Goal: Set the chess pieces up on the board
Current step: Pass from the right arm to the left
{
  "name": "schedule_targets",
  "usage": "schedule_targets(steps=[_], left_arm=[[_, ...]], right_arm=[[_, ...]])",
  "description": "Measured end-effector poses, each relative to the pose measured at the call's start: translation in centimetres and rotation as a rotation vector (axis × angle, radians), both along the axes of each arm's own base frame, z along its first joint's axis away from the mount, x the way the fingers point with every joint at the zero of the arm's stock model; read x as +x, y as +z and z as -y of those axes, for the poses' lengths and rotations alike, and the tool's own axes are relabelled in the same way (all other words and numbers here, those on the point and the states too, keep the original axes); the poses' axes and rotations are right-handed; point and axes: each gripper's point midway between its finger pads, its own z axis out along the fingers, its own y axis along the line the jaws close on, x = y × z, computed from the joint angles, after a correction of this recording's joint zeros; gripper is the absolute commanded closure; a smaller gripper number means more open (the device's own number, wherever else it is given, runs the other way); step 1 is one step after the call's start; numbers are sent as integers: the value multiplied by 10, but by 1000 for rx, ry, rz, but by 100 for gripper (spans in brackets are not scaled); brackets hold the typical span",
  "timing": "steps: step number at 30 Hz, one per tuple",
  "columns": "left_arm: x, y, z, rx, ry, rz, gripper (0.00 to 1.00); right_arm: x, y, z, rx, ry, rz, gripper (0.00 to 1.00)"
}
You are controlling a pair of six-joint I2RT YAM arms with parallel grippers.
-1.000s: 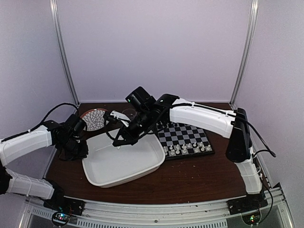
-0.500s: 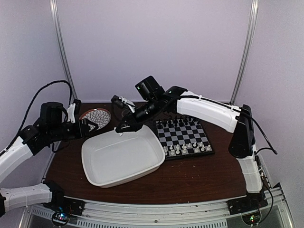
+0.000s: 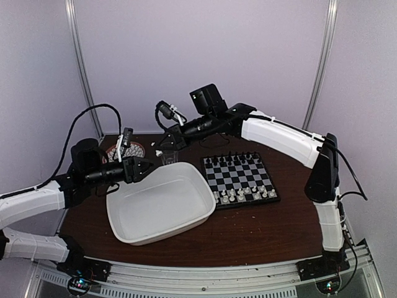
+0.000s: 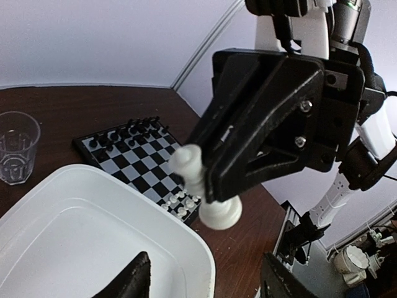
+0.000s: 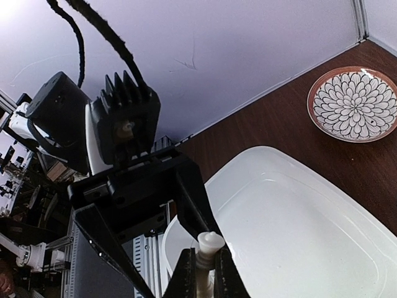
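A: The left fingers (image 4: 138, 276)?
B: Spread apart, over the tray.
A: The right fingers (image 5: 185, 279)?
B: Clenched on one white chess piece (image 5: 209, 243), held in the air above the tray's far side.
A: The board (image 3: 239, 177)?
B: On the bench (image 3: 260, 230) just right of the tray, white men (image 3: 245, 194) on its near rows.

The left claw (image 4: 208, 282) shows only its two dark fingertips (image 4: 133, 279) at the bottom edge, spread wide apart. Just ahead of it and above, the right claw (image 4: 211, 186) is clamped on a white chessman (image 4: 220, 214), which is tilted with its head up and to the left. Below the left claw lies a white tray (image 4: 93, 236). Beyond the tray's rim sits the chessboard (image 4: 133, 158), with black chessmen (image 4: 127, 131) along its far edge and white chessmen (image 4: 177, 202) on its near edge. A glass tumbler (image 4: 15, 149) stands upright on the dark wooden counter (image 4: 93, 112), far to the left.
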Motion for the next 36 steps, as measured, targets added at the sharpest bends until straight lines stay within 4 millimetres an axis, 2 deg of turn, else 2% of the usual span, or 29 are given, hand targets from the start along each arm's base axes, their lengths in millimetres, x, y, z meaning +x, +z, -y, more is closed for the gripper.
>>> schedule_targets(steps=[4, 8, 14, 20, 28, 34, 36], left_arm=[[1, 3, 19, -42, -64, 0, 43], [6, 2, 27, -73, -76, -17, 50], [8, 14, 29, -121, -80, 3, 63], [11, 20, 29, -143, -69, 12, 78], [14, 20, 27, -141, -47, 14, 85], [15, 17, 27, -126, -44, 9, 93], [15, 17, 27, -112, -44, 11, 100]], right_arm=[[-1, 3, -2, 14, 0, -19, 99], [-2, 2, -3, 21, 2, -39, 99], [-3, -6, -3, 13, 5, -61, 99], [-5, -3, -4, 27, 16, -76, 99], [-7, -3, -6, 39, 21, -95, 98], [-7, -5, -6, 39, 23, -104, 88], [-7, -5, -6, 40, 24, -105, 83]])
